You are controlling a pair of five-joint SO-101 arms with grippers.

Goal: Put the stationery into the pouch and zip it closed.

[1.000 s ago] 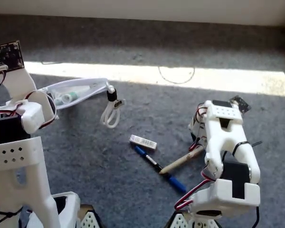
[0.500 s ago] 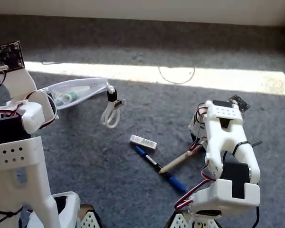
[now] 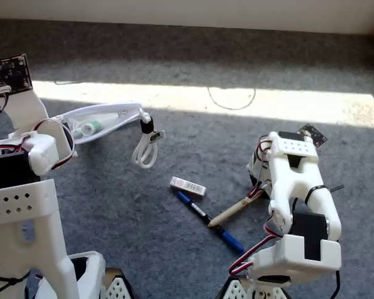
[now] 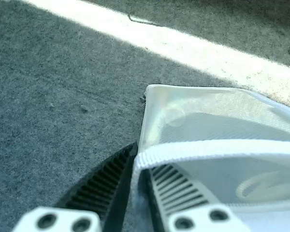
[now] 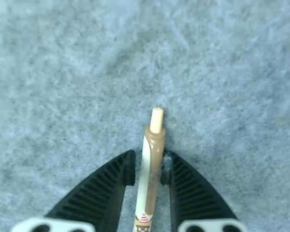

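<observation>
Clamped between the ribbed jaws of the right gripper [image 5: 147, 166]: a tan pen [image 5: 152, 145], cream button poking beyond the tips. Pinched tight in the left gripper [image 4: 137, 166]: the white-banded rim of a clear, mesh-textured pouch [image 4: 208, 125], mouth open. Near the right gripper, on carpet [image 3: 112, 212]: blue pen [image 3: 209, 221], white eraser [image 3: 187, 185].

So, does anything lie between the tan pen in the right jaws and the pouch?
Yes, lying flat: the blue pen and the white eraser sit between tan pen and pouch. Above those, nothing visible blocks the way.
</observation>
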